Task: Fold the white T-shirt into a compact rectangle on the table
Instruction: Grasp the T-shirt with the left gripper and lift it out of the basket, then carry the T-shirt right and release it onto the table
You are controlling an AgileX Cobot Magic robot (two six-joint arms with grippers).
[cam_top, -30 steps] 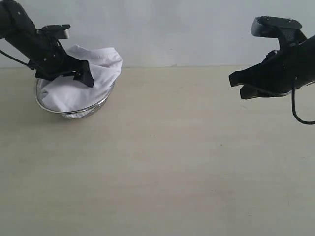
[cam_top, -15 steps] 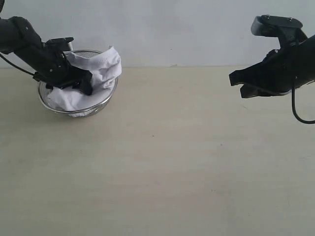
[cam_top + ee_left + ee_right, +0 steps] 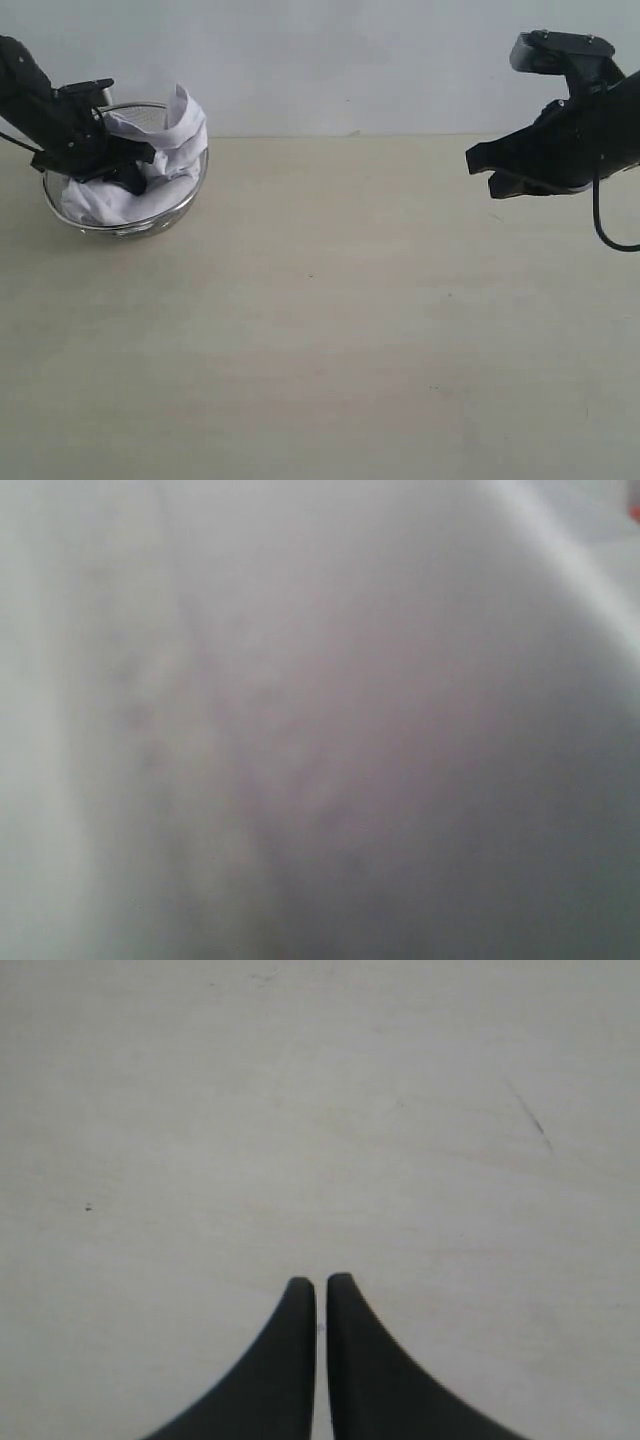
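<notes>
1. Down inside the round wire basket [image 3: 150, 218] sits the white T-shirt [image 3: 178, 135], all bunched up in a soft heap.
2. One part of the shirt pokes up over the basket's rim, on the side of the basket that faces the other arm.
3. The basket stands on the table [image 3: 320, 320], and a plain pale wall [image 3: 330, 60] rises behind the basket.
4. The shirt is crumpled in the basket and not yet folded.
5. The left gripper [image 3: 130, 172] reaches down into the basket, and its black tip is pushed into the white cloth.
6. The cloth hides its fingers, so I cannot tell if it is pinching the shirt or only touching it.
7. The left wrist camera is so close to the heap in the basket that it shows only blurry white cloth, with a tiny speck of red at the edge.
8. The right gripper [image 3: 480, 172] hangs in the air well away from the basket, far across the table from it.
9. Its two black fingers [image 3: 290, 1360] are squeezed together, with just a thin line between them, so it is clenched.
10. Below that gripper, far from the basket, the right wrist camera shows the pale table top with a few tiny dark specks and one thin dark mark.
</notes>
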